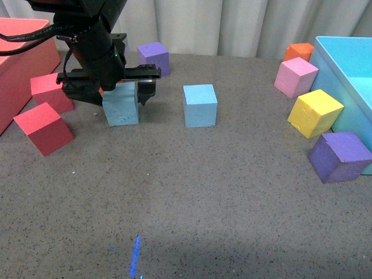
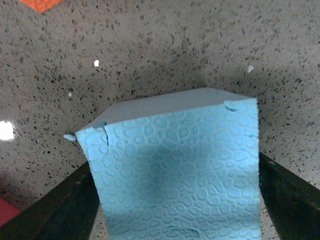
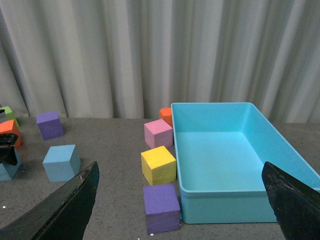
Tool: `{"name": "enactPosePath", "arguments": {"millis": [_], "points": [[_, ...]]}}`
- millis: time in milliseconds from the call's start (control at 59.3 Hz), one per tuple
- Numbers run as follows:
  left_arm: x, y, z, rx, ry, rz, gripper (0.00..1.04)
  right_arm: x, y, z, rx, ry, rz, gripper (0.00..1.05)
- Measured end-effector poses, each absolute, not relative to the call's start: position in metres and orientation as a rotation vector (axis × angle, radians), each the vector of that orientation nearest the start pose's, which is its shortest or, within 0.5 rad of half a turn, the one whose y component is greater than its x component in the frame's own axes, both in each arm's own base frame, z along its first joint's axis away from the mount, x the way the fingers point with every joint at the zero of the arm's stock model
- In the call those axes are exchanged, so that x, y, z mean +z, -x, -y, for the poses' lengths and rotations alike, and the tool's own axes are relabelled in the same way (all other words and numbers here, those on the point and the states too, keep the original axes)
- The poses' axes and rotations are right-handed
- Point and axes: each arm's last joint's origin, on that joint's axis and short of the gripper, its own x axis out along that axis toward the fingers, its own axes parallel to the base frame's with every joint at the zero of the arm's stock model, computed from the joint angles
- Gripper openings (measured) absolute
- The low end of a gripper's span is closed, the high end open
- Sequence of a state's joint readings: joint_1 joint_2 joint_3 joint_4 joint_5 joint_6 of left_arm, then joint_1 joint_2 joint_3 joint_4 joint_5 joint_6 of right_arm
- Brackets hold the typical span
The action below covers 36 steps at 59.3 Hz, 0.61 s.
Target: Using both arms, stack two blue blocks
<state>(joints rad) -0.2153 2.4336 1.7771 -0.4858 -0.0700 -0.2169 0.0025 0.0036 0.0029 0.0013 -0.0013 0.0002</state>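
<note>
My left gripper (image 1: pixel 119 87) is closing on a scuffed pale blue block (image 1: pixel 121 106), which rests on or just above the grey table at the back left. In the left wrist view the block (image 2: pixel 175 170) fills the gap between the black fingers (image 2: pixel 50 210). The second, smooth blue block (image 1: pixel 200 105) stands about one block width to its right; it also shows in the right wrist view (image 3: pixel 61 162). My right gripper (image 3: pixel 180 210) is open and empty, held high and far back from the blocks; it is out of the front view.
Two red cubes (image 1: pixel 44 128) and a big red box (image 1: pixel 14 64) lie at the left. A purple cube (image 1: pixel 154 57) stands behind. At the right are a cyan box (image 1: pixel 349 87) and orange (image 1: pixel 299 52), pink (image 1: pixel 296 77), yellow (image 1: pixel 315 113) and purple (image 1: pixel 339 156) cubes.
</note>
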Motion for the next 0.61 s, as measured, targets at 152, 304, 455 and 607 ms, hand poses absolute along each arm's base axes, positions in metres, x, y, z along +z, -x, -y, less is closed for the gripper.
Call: {"name": "enactPosePath", "arguments": {"millis": [152, 304, 455, 607], "points": [[0.082, -0.481, 0.104, 0.008, 0.018, -1.145, 0.62, 0.164, -0.098, 0.0, 0.004, 0.0, 0.001, 0.95], [0.083, -0.482, 0.104, 0.006, 0.03, -1.144, 0.52, 0.164, -0.098, 0.0, 0.004, 0.0, 0.001, 0.95], [0.086, -0.478, 0.104, 0.006, 0.038, -1.143, 0.49, 0.164, -0.098, 0.0, 0.004, 0.0, 0.001, 0.95], [0.11, -0.464, 0.111, -0.005, 0.036, -1.111, 0.48, 0.164, -0.098, 0.0, 0.003, 0.0, 0.001, 0.95]]}}
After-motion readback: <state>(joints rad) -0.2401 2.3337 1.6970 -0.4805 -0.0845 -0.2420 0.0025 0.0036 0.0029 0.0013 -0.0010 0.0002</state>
